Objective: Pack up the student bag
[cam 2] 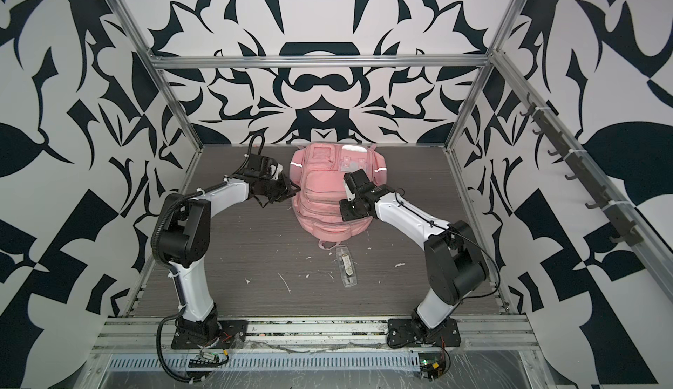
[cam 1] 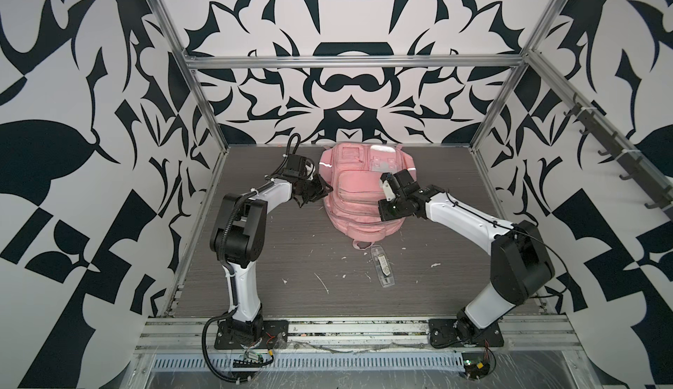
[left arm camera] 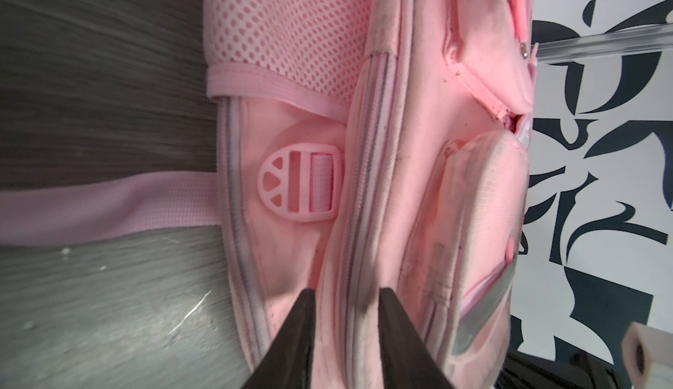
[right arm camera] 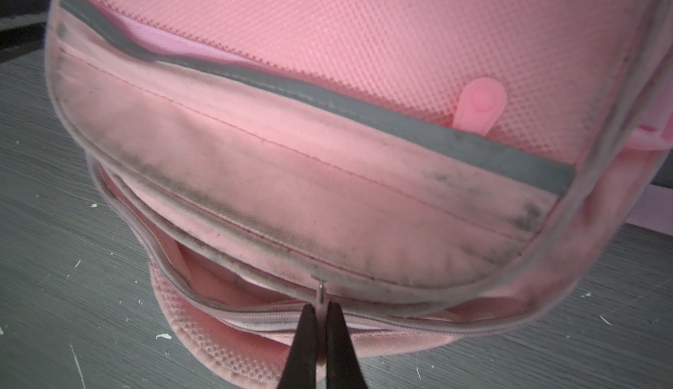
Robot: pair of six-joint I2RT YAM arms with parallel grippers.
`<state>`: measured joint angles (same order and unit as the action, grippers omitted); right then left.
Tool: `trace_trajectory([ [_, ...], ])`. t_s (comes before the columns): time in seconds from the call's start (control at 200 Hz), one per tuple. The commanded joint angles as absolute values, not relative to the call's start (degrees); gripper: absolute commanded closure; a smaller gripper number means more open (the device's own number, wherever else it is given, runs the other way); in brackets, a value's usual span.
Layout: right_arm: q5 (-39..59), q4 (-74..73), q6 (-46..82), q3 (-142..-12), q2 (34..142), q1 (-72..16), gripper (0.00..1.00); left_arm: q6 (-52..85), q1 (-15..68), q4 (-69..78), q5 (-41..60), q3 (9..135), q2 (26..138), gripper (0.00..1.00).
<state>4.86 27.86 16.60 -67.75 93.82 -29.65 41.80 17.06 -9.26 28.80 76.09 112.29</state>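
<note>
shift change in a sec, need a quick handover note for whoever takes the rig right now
Left gripper: closing on a fold of the student bag at its side to brace it.
Right gripper: shut on the zip pull of the big compartment.
The bag lies flat toward the back of the table. A clear case lies just in front of it, away from both grippers.
Done: compartment mouth partly open.
Left: probably finish unzipping, put the clear case in, zip shut.
</note>
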Motion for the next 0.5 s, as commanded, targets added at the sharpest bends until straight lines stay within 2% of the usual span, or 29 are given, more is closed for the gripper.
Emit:
trace_trajectory([
  [0.0, 5.6, 28.2, 17.2, -68.4, 93.7, -29.8, 1.0, 42.4, 17.3, -8.2, 30.5, 77.0, 113.9, 0.68],
  [0.29, 7.1, 29.3, 16.4, -70.3, 95.4, -31.3, 1.0, 43.1, 18.2, -7.9, 31.4, 77.5, 116.3, 0.71],
  [0.495, 7.2, 29.7, 16.1, -73.4, 97.6, -34.8, 1.0, 43.7, 18.5, -7.1, 31.7, 76.8, 115.5, 0.92],
])
